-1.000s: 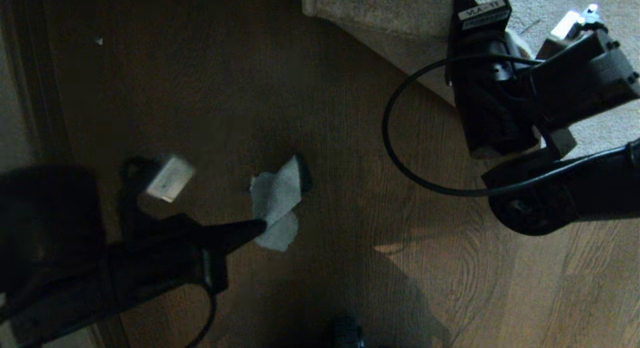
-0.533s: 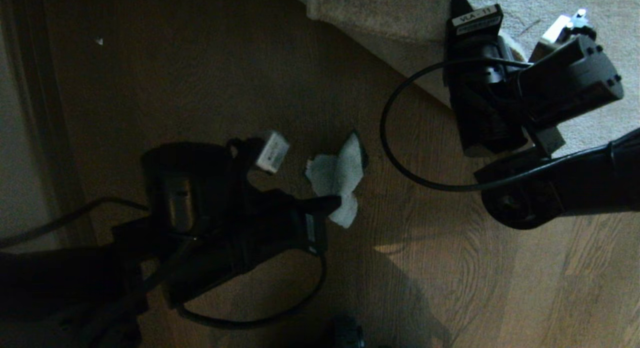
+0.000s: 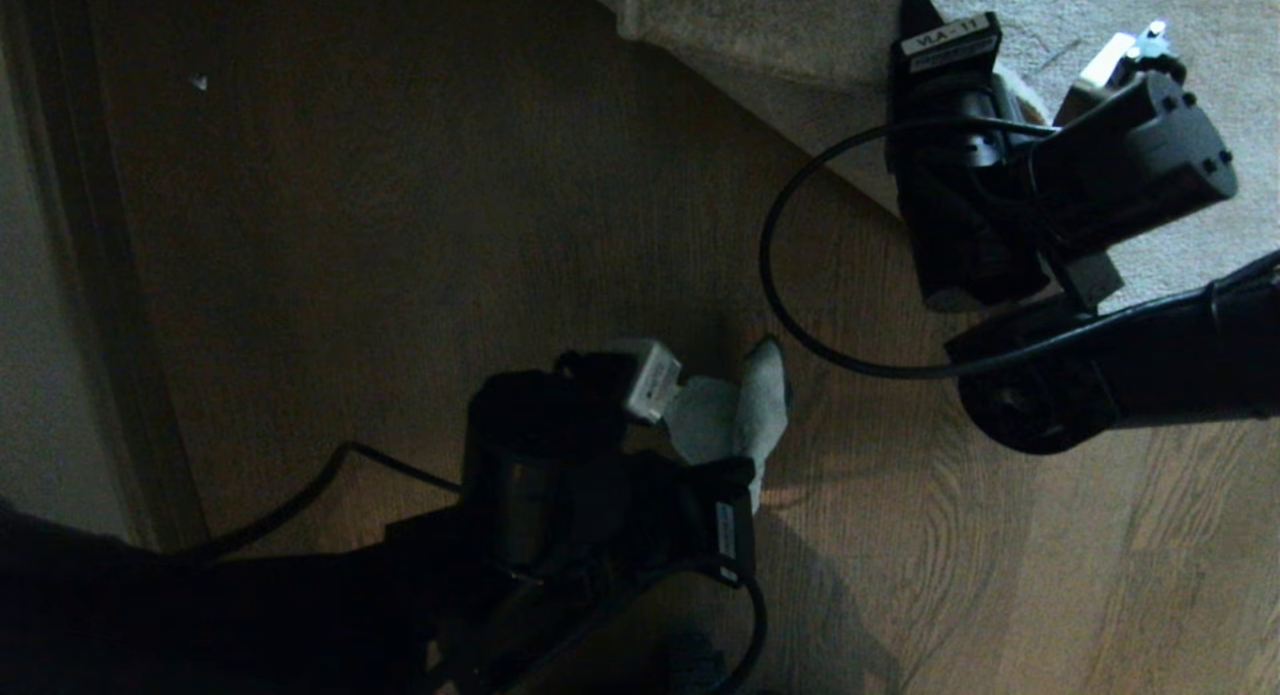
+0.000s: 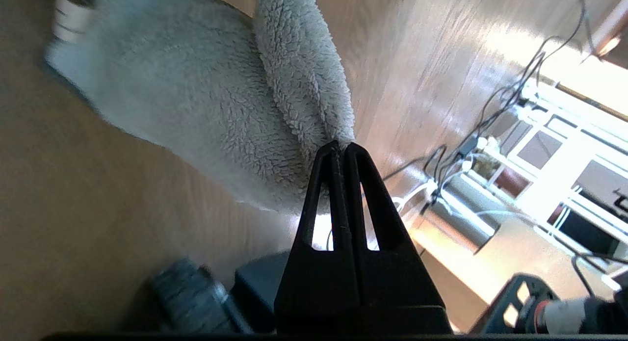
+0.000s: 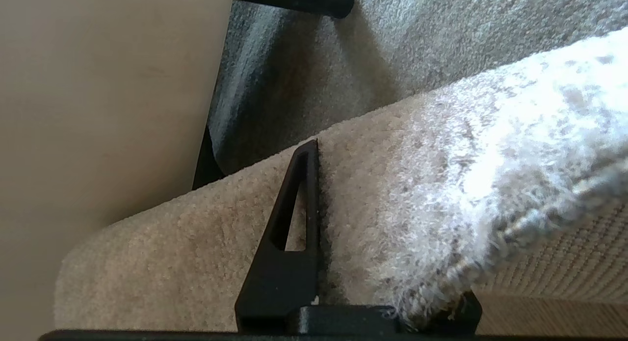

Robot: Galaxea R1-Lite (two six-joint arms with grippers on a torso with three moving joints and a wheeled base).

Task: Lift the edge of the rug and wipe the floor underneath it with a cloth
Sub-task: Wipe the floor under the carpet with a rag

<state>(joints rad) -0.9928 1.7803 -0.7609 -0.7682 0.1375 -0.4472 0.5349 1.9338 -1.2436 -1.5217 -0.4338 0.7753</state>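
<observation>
Both end effectors grip: left (image 4: 342, 147) the cloth (image 4: 206, 110), right (image 5: 343, 223) the rug edge (image 5: 417, 184).

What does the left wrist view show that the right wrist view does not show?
Only the left wrist view: the left tool shut on the cloth, over the floor.
Only the right wrist view: the right tool clamped on the folded-up rug edge, its woven backing visible.
Both: one black tool pinching soft fabric.
</observation>
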